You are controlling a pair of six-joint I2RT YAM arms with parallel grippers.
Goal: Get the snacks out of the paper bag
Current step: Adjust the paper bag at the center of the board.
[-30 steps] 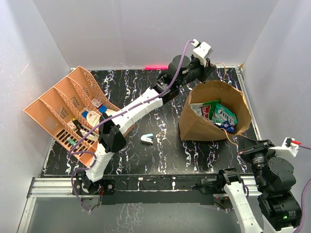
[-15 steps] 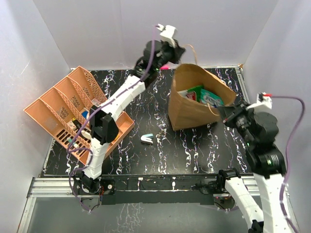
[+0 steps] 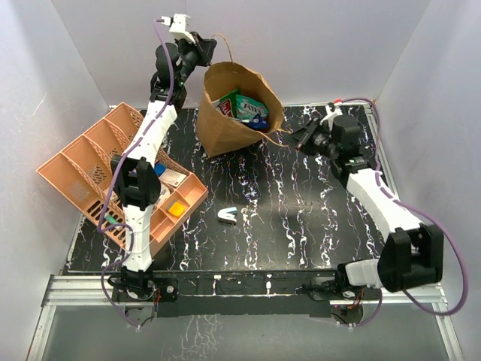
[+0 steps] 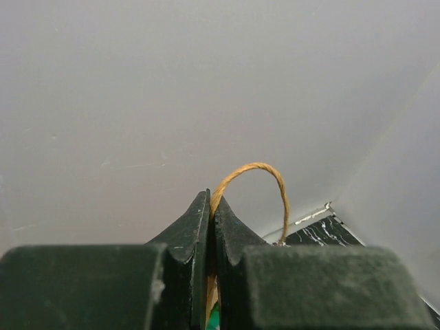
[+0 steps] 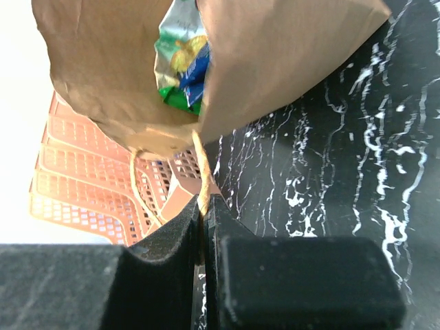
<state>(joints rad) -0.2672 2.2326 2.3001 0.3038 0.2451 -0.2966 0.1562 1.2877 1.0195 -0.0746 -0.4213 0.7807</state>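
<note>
your paper bag (image 3: pixel 229 124) is at the far side of the table (image 3: pixel 301 218), left of centre, slung between the two arms with its mouth tipped toward the overhead camera. inside you can see the snacks (image 3: pixel 242 107) – flat glossy packets, a bright green one on top and a blue one tucked against the right wall. from the right wrist view, one packet sits just inside the lip of the bag.

the left gripper (image 4: pixel 212 206) is clenched on one twisted paper handle (image 4: pixel 254 172), which arches up in a thin tan loop above the fingertips. the right gripper (image 5: pixel 204 206) is pinched tight on the other handle (image 5: pixel 201 165), whose cord runs taut up to the bag's rim. the bag is plain brown kraft, matte and creased – whether its base touches the table, you can't tell.

left of it stands an orange plastic tray (image 3: pixel 83 173), tilted, with lattice walls and long dividers; small odds and ends lie in its lower compartments, including a yellow-orange piece and some blue bits. a small white and teal object (image 3: pixel 228 216) lies alone on the black marbled tabletop.
</note>
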